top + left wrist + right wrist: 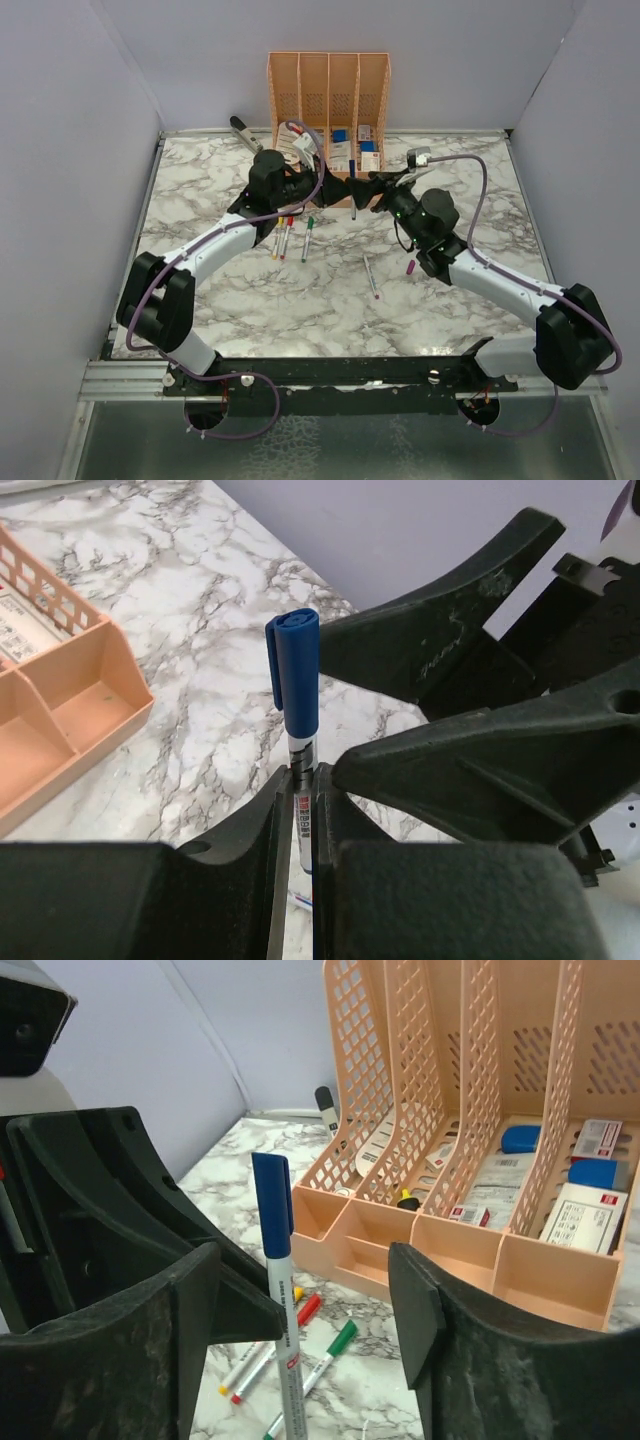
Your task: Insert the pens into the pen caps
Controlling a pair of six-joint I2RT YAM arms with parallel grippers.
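Note:
My left gripper [300, 800] is shut on the grey-white barrel of a pen [303, 815]. The pen stands upright in the air with the blue cap [297, 670] on its top end. My right gripper [305, 1300] is open, with a finger on each side of that capped pen [272, 1220] and touching neither it nor the cap. Both grippers meet in front of the organizer, left [338, 188] and right [362, 190]. Three capped pens lie on the marble: yellow [277, 240], red [287, 238] and green [308, 238]. Another pen [371, 277] lies bare, with the magenta cap [410, 267] to its right.
The orange organizer [330, 90] stands at the back centre, with boxes in its rear compartments. A thick black-capped marker lies to its left. White walls close in both sides and the back of the marble table [200, 180].

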